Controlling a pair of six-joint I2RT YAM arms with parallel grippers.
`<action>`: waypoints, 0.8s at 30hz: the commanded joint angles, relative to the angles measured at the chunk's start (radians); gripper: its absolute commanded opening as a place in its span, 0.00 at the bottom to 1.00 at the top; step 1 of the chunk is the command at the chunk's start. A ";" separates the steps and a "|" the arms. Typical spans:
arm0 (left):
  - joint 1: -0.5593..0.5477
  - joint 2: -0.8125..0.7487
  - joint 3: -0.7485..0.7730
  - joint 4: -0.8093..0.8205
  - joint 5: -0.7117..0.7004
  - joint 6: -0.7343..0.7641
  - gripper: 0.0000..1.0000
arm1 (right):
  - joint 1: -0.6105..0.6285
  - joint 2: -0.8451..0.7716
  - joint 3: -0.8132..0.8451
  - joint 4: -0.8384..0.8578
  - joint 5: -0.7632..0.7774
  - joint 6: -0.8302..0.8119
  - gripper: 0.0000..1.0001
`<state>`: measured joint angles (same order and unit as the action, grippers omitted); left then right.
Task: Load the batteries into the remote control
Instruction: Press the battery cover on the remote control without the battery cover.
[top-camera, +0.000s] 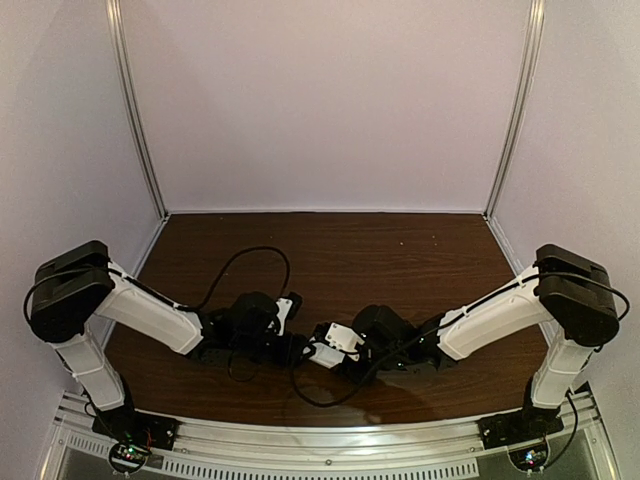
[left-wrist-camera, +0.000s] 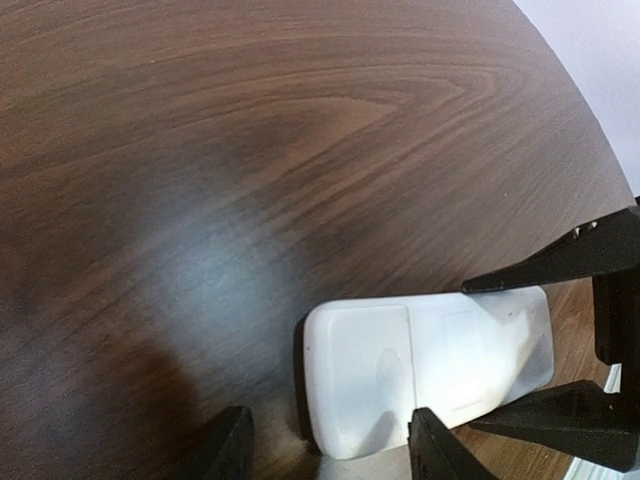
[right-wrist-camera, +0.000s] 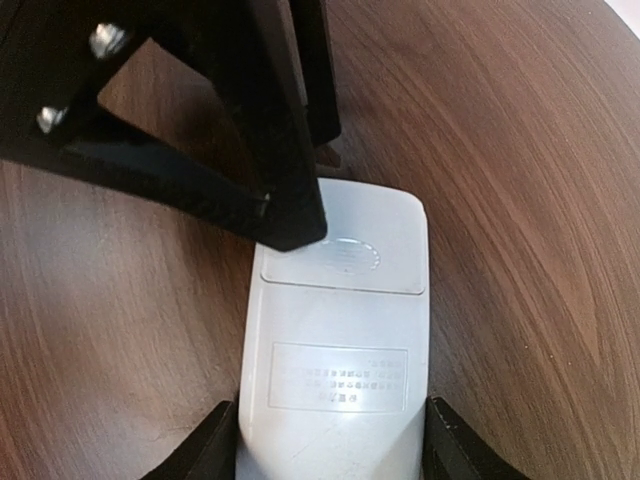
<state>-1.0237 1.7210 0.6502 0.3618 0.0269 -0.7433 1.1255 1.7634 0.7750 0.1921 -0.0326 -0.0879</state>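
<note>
The remote control (right-wrist-camera: 340, 340) lies back up on the table, its plain white back and closed battery cover showing. My right gripper (right-wrist-camera: 330, 410) is shut on its sides at the near end. My left gripper (left-wrist-camera: 330, 415) is open over the cover end of the remote (left-wrist-camera: 400, 360); one of its black fingers (right-wrist-camera: 285, 215) rests on the cover's corner. In the top view the remote (top-camera: 322, 358) sits between the left gripper (top-camera: 300, 348) and the right gripper (top-camera: 347, 360). The batteries are out of view.
The dark wooden table (top-camera: 400, 260) is enclosed by pale walls at the back and sides. A black cable (top-camera: 250, 255) loops over the table behind the left arm. The right gripper's fingers (left-wrist-camera: 560, 265) show at the right of the left wrist view.
</note>
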 joint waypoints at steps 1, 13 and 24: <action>0.024 -0.063 0.001 -0.053 0.034 0.104 0.57 | -0.006 0.008 -0.015 -0.022 -0.043 -0.036 0.57; 0.083 -0.221 -0.161 0.196 -0.240 0.048 0.81 | -0.010 -0.049 -0.049 -0.007 -0.050 -0.043 0.49; -0.110 -0.177 -0.377 0.489 -0.297 -0.084 0.76 | -0.009 -0.086 -0.061 -0.007 -0.084 -0.066 0.43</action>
<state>-1.1252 1.5677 0.3145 0.6895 -0.2321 -0.7853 1.1202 1.6676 0.7219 0.1780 -0.0952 -0.1360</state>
